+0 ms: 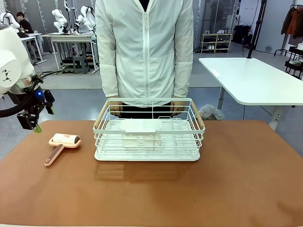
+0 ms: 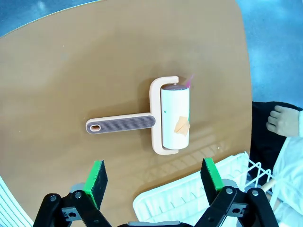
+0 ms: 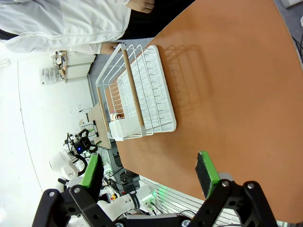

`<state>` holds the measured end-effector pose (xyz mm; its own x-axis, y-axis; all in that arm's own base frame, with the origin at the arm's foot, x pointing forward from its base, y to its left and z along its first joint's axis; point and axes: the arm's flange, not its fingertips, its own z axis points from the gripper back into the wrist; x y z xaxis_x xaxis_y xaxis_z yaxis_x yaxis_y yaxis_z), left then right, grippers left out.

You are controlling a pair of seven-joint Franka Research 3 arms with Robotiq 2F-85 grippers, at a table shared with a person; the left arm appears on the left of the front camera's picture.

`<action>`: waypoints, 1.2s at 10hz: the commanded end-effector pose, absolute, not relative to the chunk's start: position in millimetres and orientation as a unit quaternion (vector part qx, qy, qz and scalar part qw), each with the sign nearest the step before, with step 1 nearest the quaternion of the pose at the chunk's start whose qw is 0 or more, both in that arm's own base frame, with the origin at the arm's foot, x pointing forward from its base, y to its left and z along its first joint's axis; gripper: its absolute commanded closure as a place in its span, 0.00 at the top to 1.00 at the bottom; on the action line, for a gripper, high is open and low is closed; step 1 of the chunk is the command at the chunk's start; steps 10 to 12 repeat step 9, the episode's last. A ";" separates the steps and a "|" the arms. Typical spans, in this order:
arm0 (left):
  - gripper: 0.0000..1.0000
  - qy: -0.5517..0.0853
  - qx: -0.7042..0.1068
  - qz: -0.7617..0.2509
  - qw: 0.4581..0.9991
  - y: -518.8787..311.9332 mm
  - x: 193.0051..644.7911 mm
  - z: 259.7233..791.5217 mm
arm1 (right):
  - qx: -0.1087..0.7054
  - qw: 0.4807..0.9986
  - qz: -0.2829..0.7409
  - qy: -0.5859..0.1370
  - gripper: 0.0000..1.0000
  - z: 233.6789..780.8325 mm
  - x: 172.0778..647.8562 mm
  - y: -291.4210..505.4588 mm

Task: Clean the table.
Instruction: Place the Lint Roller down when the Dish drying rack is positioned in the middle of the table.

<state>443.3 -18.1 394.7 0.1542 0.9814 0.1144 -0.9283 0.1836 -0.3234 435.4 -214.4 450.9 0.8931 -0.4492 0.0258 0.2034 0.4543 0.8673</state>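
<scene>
- The left end effector (image 2: 154, 182) stands wide apart, its green pads (image 2: 96, 178) well clear of each other with nothing between them.
- In the front view the left end effector (image 1: 32, 120) hangs in the air above the left far corner of the surface, pointing down, touching nothing.
- Below it, in its wrist view, a lint roller (image 2: 163, 116) lies flat on the surface (image 2: 71, 71): a white roll in a peach frame, with a ribbed handle pointing away from the roll.
- A small peach scrap of sheet sticks to the white roll.
- In the front view the lint roller (image 1: 62, 144) lies near the left side of the surface (image 1: 236, 179), just left of the white wire rack (image 1: 149, 130) and apart from it.
- The right end effector (image 3: 151, 177) is also spread wide and empty, hovering over the reddish-brown surface (image 3: 236, 94), with the rack (image 3: 139, 92) farther off.
- The rack stands on the far middle of the surface, with wooden handles at its two ends and a white box-like insert inside.
- A person in a white zipped jacket (image 1: 147, 47) stands at the far edge, directly behind the rack, hands low by its far rim.
- A white-topped table (image 1: 255, 80) stands off to the right behind.
</scene>
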 end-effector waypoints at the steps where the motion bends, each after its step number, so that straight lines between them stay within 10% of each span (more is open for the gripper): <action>1: 1.00 -0.165 -0.086 0.627 0.757 -17.0 444.3 392.3 | 0.483 0.843 -0.196 -0.132 1.00 451.9 433.5 -210.8; 12: 1.00 -0.165 -0.086 0.627 0.757 -17.0 444.3 392.3 | 0.483 0.843 -0.196 -0.132 1.00 451.9 433.5 -210.8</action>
